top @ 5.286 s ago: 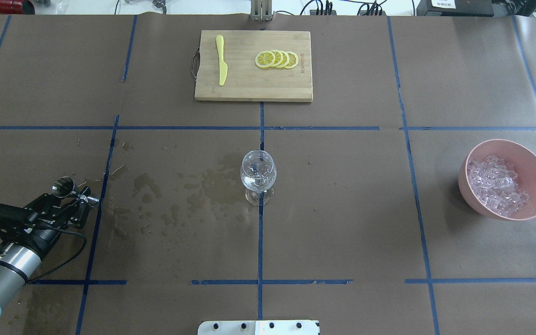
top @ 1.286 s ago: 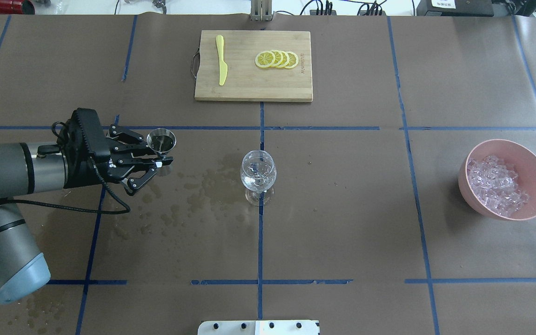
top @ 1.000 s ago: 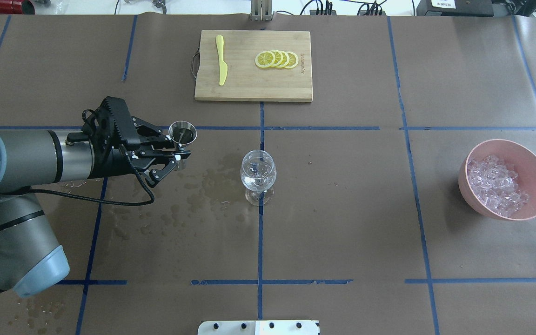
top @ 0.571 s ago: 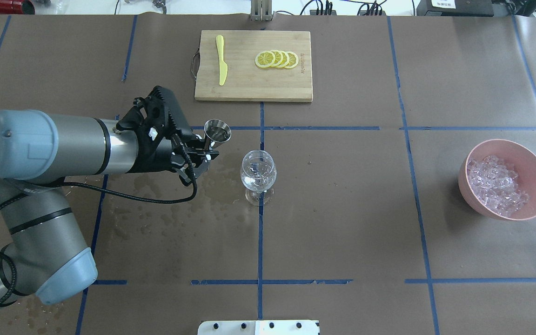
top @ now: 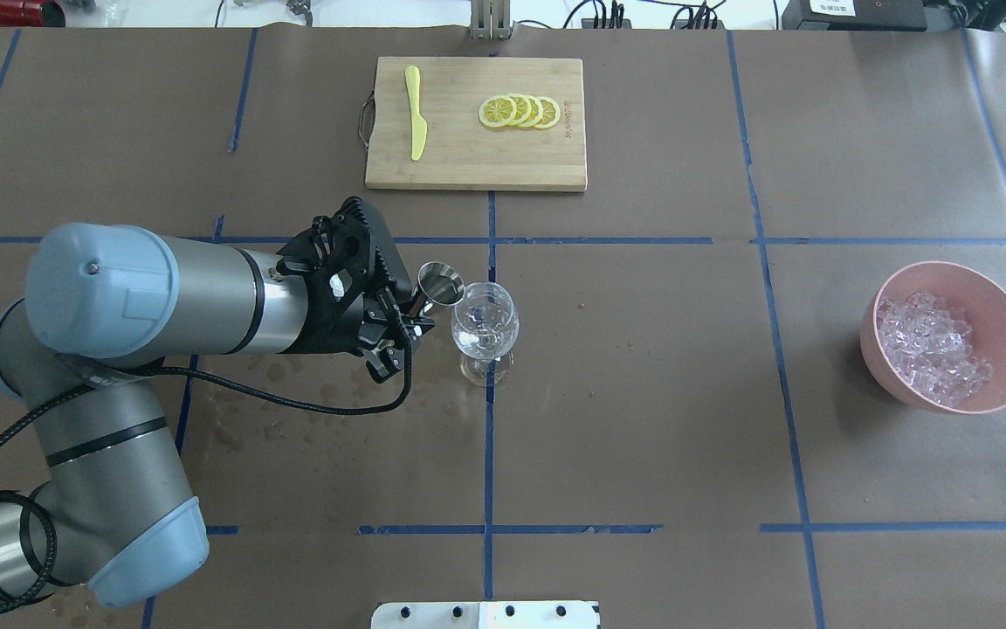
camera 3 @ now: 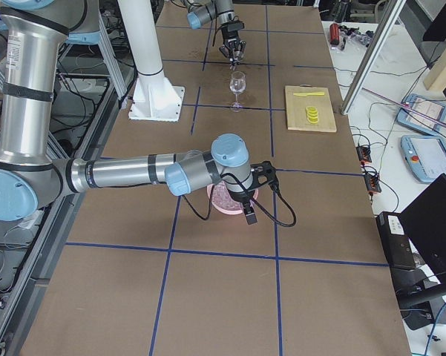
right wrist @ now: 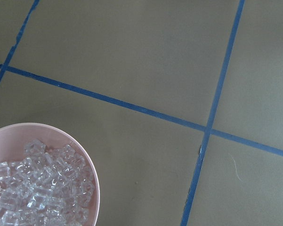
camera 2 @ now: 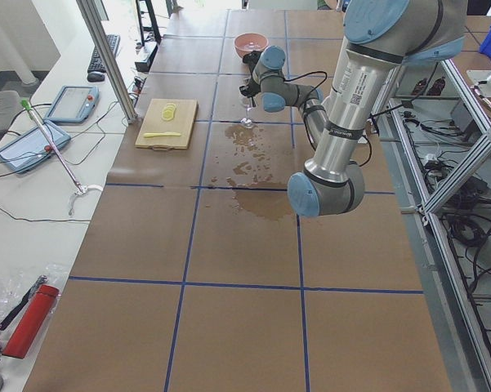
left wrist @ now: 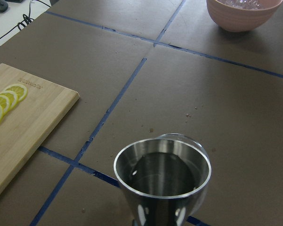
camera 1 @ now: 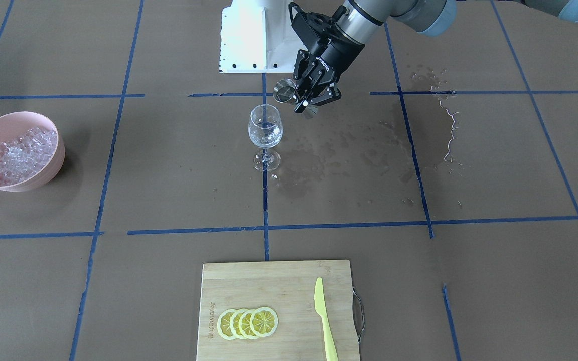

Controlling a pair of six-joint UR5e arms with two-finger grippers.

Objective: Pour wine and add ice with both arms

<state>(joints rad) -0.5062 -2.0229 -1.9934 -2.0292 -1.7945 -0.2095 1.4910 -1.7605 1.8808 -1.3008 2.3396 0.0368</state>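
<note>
My left gripper (top: 416, 319) (camera 1: 305, 103) is shut on a steel jigger (top: 440, 284) (camera 1: 284, 93) and holds it tilted, its rim right beside the rim of the clear stemmed glass (top: 485, 325) (camera 1: 265, 128). In the left wrist view the jigger (left wrist: 162, 188) holds a little clear wine (left wrist: 162, 178). The ice (top: 931, 349) (camera 1: 20, 153) fills a pink bowl (top: 992, 288) (right wrist: 92, 188) at the robot's right. My right gripper (camera 3: 246, 209) hangs over that bowl in the exterior right view only; I cannot tell whether it is open or shut.
A bamboo cutting board (top: 451, 170) with lemon slices (top: 519, 112) and a yellow knife (top: 416, 114) lies at the far middle. Dark wet stains (top: 337, 371) mark the paper left of the glass. The white foot of a post sits at the near edge.
My left arm has lifted the jigger from the table's left side and carried it right to the glass, and now tips it toward the glass rim.
</note>
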